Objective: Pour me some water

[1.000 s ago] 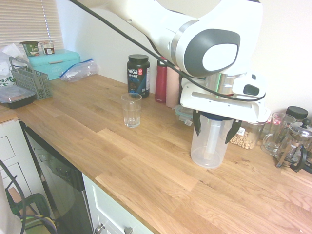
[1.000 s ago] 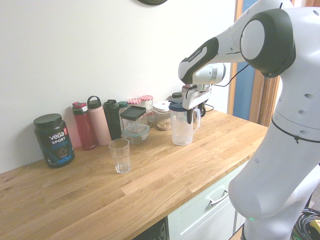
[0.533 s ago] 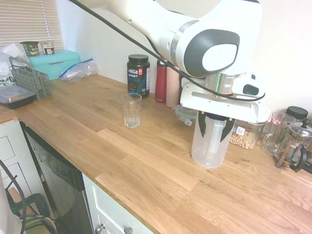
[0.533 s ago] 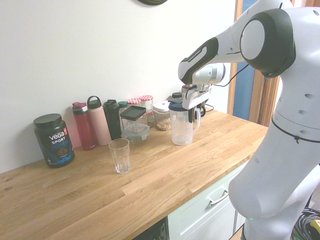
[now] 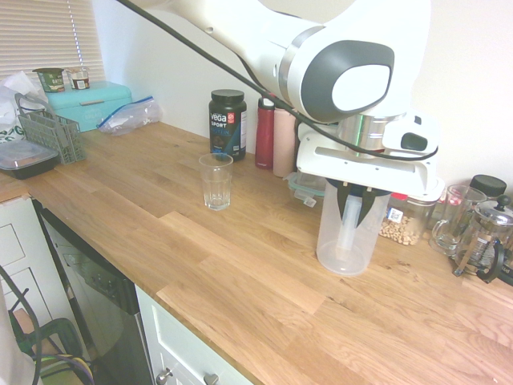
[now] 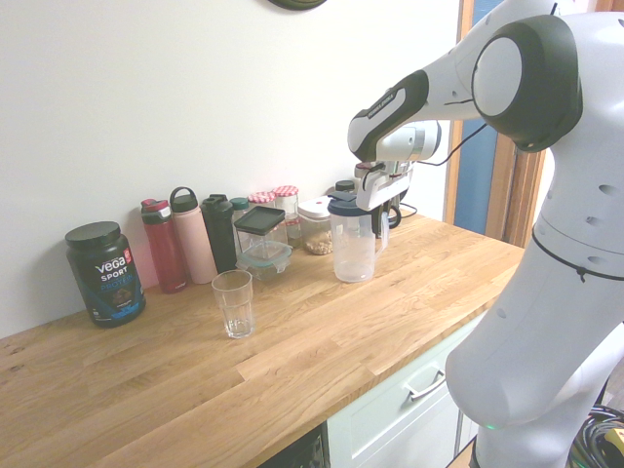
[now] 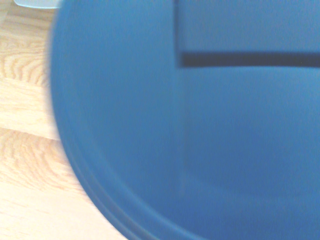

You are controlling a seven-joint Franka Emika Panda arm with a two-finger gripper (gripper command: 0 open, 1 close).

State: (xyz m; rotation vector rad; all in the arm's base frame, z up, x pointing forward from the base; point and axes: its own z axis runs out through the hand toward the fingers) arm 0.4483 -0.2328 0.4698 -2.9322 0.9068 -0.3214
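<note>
A clear plastic water pitcher [image 5: 346, 241] with a blue lid stands upright on the wooden counter [image 5: 240, 265], right of centre. My gripper [image 5: 353, 204] comes down over its top, with the dark fingers drawn together on the pitcher's handle. From the other side the pitcher [image 6: 353, 249] and the gripper [image 6: 382, 213] show the same grip at the handle. The blue lid [image 7: 200, 125] fills the wrist view, blurred. An empty drinking glass [image 5: 216, 181] stands upright about a forearm's length left of the pitcher; the glass [image 6: 233, 303] is in the second exterior view too.
Along the wall stand a black Vega tub [image 5: 228, 124], a red bottle [image 5: 264, 132] and a pink one, and food containers. A jar of nuts [image 5: 401, 226], a glass mug [image 5: 451, 220] and a French press [image 5: 485, 239] crowd the pitcher's right. A grey rack [image 5: 53, 134] sits far left.
The fingers, wide apart around the pitcher's top a second ago, have closed in on its handle. The pitcher and the glass stay where they were.
</note>
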